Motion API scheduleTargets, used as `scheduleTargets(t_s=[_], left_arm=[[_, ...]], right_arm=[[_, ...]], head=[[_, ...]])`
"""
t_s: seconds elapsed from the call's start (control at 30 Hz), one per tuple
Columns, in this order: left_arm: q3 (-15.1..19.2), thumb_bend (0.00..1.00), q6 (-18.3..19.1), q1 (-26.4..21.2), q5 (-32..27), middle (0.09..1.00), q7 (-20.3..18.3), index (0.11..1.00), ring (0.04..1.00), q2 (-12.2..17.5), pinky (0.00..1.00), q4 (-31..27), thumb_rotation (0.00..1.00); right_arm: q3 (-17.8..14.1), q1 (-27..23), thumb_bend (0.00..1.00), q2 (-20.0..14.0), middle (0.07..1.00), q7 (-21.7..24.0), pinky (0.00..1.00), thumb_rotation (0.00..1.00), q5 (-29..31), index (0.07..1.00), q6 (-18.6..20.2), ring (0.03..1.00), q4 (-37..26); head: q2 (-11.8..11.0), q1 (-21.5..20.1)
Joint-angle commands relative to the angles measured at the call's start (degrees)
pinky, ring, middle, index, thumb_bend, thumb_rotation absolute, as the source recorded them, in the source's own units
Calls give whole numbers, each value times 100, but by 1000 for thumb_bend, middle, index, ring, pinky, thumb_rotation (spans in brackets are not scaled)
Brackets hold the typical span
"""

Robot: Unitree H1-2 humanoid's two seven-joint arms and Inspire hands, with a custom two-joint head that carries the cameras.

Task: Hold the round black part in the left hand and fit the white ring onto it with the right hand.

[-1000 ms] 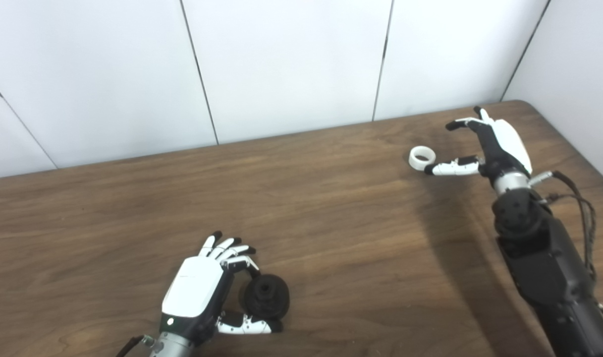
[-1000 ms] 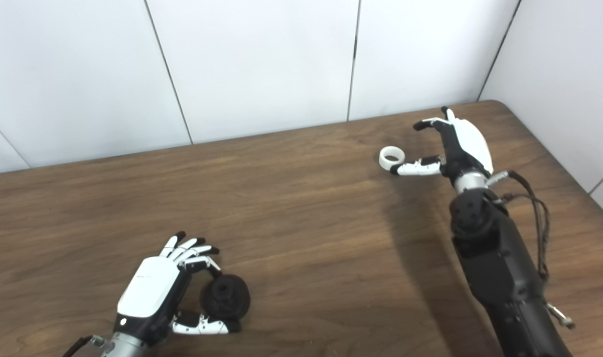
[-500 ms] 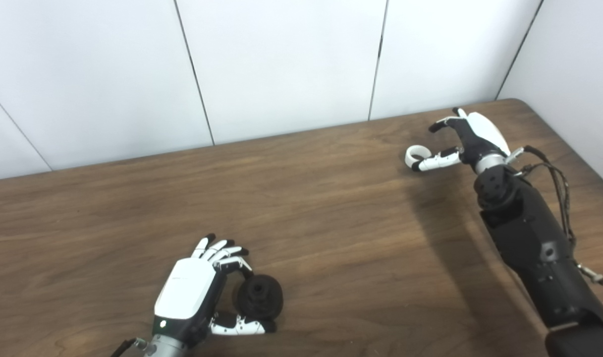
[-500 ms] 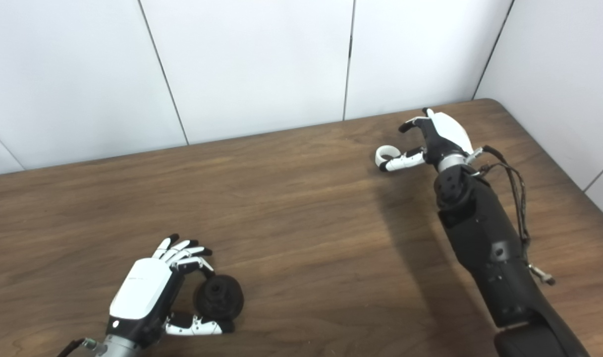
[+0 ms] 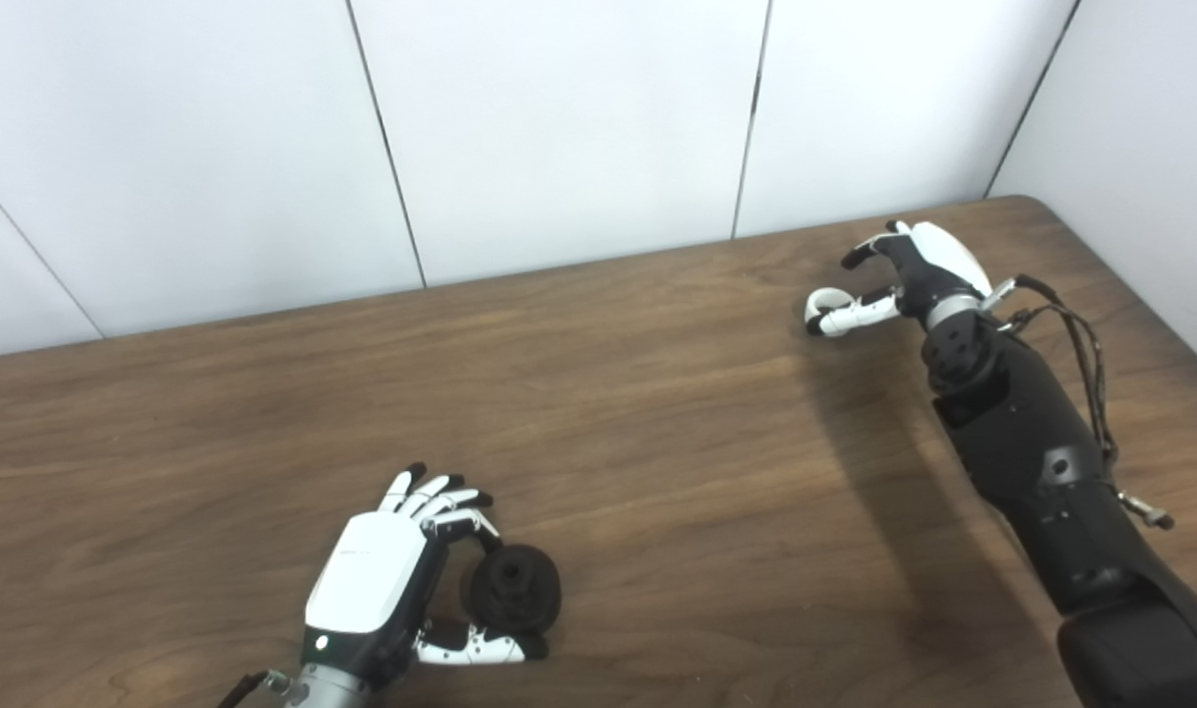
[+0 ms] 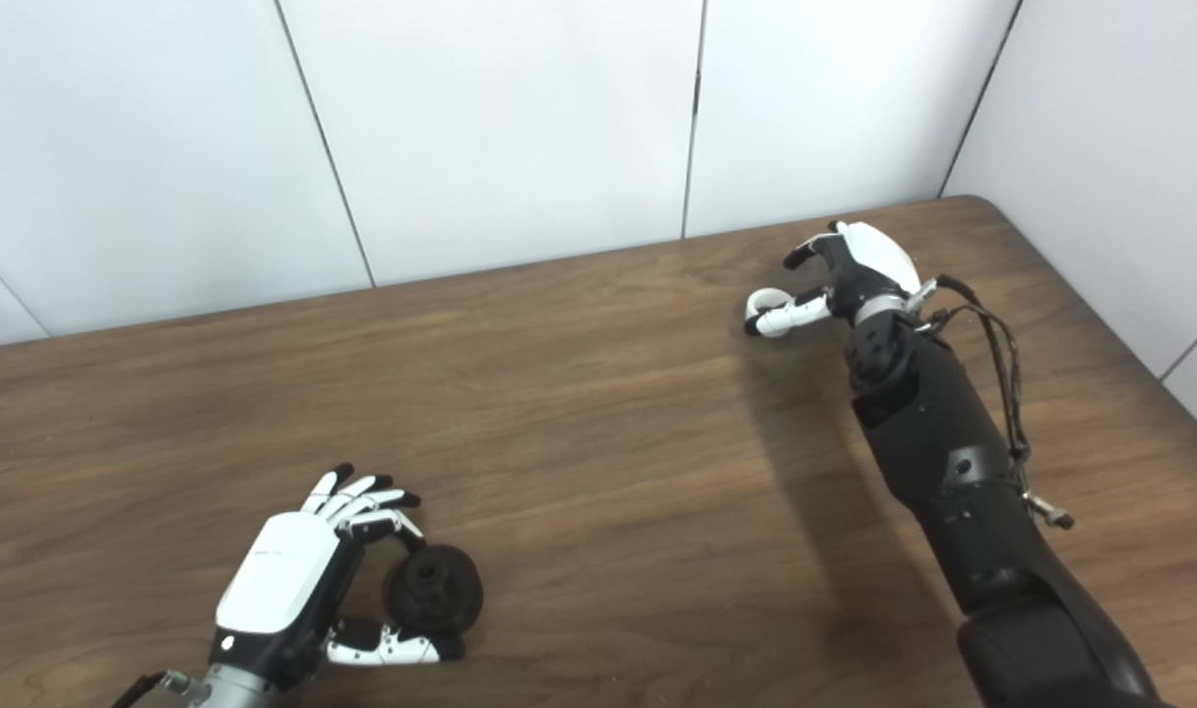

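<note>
Round black part point(image 5: 515, 588) near the front edge of the wooden surface point(image 5: 657, 472), left of centre, lying flat with its hub and central hole facing up. The left hand point(image 5: 387, 580) sits just beside it on its left: the thumb reaches in front of the part along the surface, and one curled finger touches its upper left edge, while the remaining fingers point(image 5: 431, 489) are spread and point toward the back edge. The hand is loosely cupped around the part; whether it truly clamps it cannot be told.

White ring point(image 5: 822, 304) near the back right corner of the surface, well apart from the black part. The right hand point(image 5: 913, 275) is at the ring, with its arm point(image 5: 1041, 462) extended from the front right toward that corner. The thumb lies across the ring's near side and hides part of it; the fingers point(image 5: 859, 256) arch above and behind it, their dark tips apart from the thumb. The hand brackets the ring without being closed on it. Whether the ring rests flat on the surface cannot be told.

White panelled walls point(image 5: 559, 128) meet the surface along its back and right edges.
</note>
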Motion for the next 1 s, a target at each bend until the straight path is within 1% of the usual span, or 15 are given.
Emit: scheduleTargets(t_s=[0.0, 0.23, 0.4, 0.73, 0.87, 0.9, 0.93, 0.97], left_arm=[[32, 523, 52, 30, 108, 791, -86, 486, 888, 136, 988, 82, 54], [33, 523, 25, 9, 85, 789, -65, 486, 884, 141, 984, 108, 53], [36, 524, 35, 1, 87, 790, -80, 486, 885, 145, 986, 99, 53], [38, 523, 23, -1, 103, 789, -64, 486, 885, 153, 986, 81, 53], [41, 523, 24, 3, 103, 787, -68, 486, 883, 159, 983, 73, 54], [42, 523, 29, 5, 97, 788, -75, 486, 885, 157, 985, 68, 54], [44, 523, 32, 6, 93, 789, -79, 486, 887, 155, 987, 65, 54], [42, 523, 25, 4, 97, 789, -71, 486, 888, 156, 990, 67, 54]], right_arm=[[-16, -357, 881, -132, 981, -114, 999, 273, -45, 705, 0, 1000, -12], [247, -310, 880, -294, 923, -128, 1000, 272, -45, 688, -39, 1000, 27], [222, -227, 877, -289, 927, -111, 998, 254, -6, 665, -6, 1000, -110], [263, -176, 845, -319, 895, -74, 1000, 234, -29, 633, -6, 1000, -89], [183, -150, 827, -294, 890, -61, 1000, 210, 63, 606, -6, 1000, -124], [155, -146, 680, -281, 885, -90, 1000, 179, 104, 550, -7, 1000, -122], [140, -143, 604, -274, 879, -113, 1000, 163, 134, 521, -8, 1000, -120], [107, -128, 557, -258, 875, -158, 1000, 153, 181, 503, -12, 1000, -144]], head=[[2, 6], [17, -25], [17, -25], [41, -13], [52, -9], [54, -6], [54, -6], [56, -2]])
